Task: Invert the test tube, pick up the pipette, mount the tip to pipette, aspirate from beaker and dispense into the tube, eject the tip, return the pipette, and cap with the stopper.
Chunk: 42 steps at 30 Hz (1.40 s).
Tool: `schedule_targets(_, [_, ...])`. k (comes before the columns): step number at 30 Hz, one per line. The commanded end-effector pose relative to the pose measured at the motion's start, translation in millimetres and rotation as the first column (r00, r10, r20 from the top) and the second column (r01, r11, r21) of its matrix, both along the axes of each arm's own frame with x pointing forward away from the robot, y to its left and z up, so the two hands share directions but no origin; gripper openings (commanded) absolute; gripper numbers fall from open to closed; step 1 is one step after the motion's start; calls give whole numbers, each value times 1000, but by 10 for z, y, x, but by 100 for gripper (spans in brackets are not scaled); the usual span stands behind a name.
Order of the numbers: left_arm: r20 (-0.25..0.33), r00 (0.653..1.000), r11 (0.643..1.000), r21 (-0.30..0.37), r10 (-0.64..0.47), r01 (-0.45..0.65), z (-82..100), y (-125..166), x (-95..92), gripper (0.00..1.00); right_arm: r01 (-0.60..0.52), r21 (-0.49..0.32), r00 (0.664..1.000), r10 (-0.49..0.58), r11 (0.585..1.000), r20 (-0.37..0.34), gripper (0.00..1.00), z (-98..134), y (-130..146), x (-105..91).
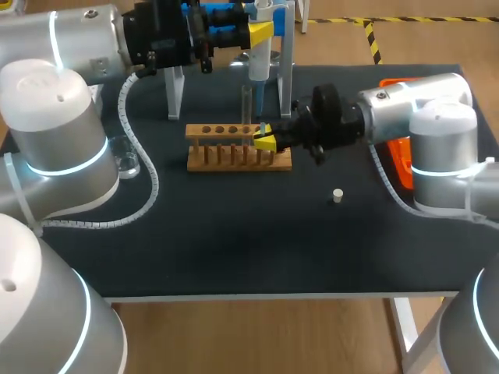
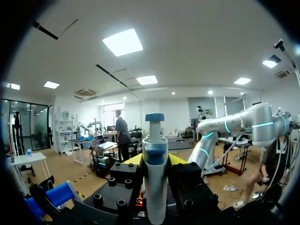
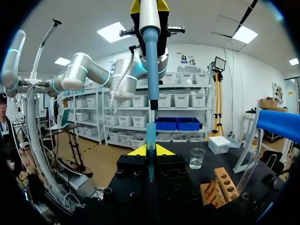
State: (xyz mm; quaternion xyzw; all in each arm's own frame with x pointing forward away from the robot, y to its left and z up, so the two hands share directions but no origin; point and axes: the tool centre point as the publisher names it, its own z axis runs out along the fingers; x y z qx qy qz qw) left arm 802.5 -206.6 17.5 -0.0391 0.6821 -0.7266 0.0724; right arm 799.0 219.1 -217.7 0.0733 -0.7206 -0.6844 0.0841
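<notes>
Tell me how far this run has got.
Done: the left gripper holds the pipette. In hand: the right gripper holds a tip just under the pipette's nose, not yet mounted. Left: aspirating from the beaker, dispensing, ejecting, returning; the stopper lies on the table.

The left arm (image 1: pixel 54 140) and the right arm (image 1: pixel 437 125) are showing rounded silver-grey shells with white joint caps, and thin cyan rings are glowing around the joints. A white spiral cable (image 1: pixel 148 167) is running along each arm. The left gripper (image 1: pixel 261 33) and the right gripper (image 1: pixel 265 139) are carrying black bodies with round screw heads and bright yellow fingertips.
</notes>
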Motion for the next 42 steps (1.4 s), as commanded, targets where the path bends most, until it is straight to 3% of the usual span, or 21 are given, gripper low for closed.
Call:
schedule_targets(1, [1, 1000, 1000, -2, -2, 2, -4, 10, 2, 0, -2, -1, 1000, 2, 1000, -1, 0, 22, 25, -14])
schedule_targets(42, [1, 1000, 1000, -2, -2, 2, -4, 10, 2, 0, -1, 3, 1000, 1, 1000, 2, 0, 105, 80, 13])
